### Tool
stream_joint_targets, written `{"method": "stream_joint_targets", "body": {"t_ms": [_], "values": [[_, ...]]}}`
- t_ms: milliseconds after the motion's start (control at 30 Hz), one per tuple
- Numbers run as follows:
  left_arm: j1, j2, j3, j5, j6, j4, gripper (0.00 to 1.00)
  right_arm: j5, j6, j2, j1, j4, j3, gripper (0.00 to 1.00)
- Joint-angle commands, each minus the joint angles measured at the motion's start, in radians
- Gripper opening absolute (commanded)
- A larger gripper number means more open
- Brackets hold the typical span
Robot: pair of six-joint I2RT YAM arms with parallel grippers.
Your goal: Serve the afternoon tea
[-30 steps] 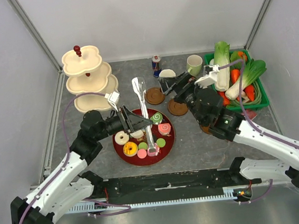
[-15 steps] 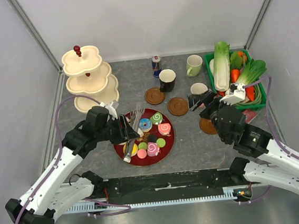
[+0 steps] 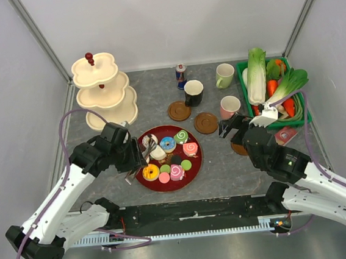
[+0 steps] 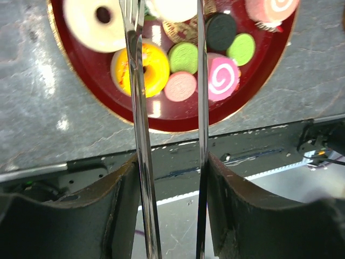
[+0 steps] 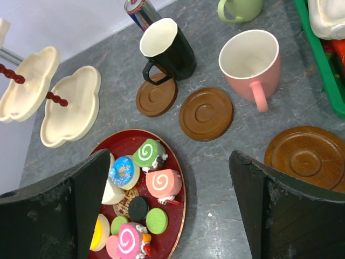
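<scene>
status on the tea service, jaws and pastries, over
Left gripper jaws shut on tongs, tips over pastries. Right gripper open, empty, near pink mug. All pastries on red plate; nothing in the way.

No readable text or labels, drink can (image 3: 181,73) print too small

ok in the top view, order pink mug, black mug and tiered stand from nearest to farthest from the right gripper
From the right gripper:
1. pink mug, just beyond it
2. black mug, farther back and left
3. tiered stand, far left
</scene>
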Motion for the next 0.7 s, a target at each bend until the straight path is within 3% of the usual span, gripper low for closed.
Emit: {"method": "stream_joint_targets", "body": {"t_ms": [0, 133, 667], "values": [[-0.002, -0.003, 0.064, -0.120, 0.018, -0.130, 0.54, 0.022, -0.031, -0.014, 0.000, -0.005, -0.007, 0.98], [-0.001, -0.011, 0.067, -0.178, -0.013, -0.176, 0.55, 0.034, -0.037, -0.018, 0.000, -0.003, -0.018, 0.98], [-0.001, 0.012, 0.041, -0.132, -0.004, -0.207, 0.62, 0.039, -0.036, -0.001, 0.000, -0.012, -0.041, 0.98]]}}
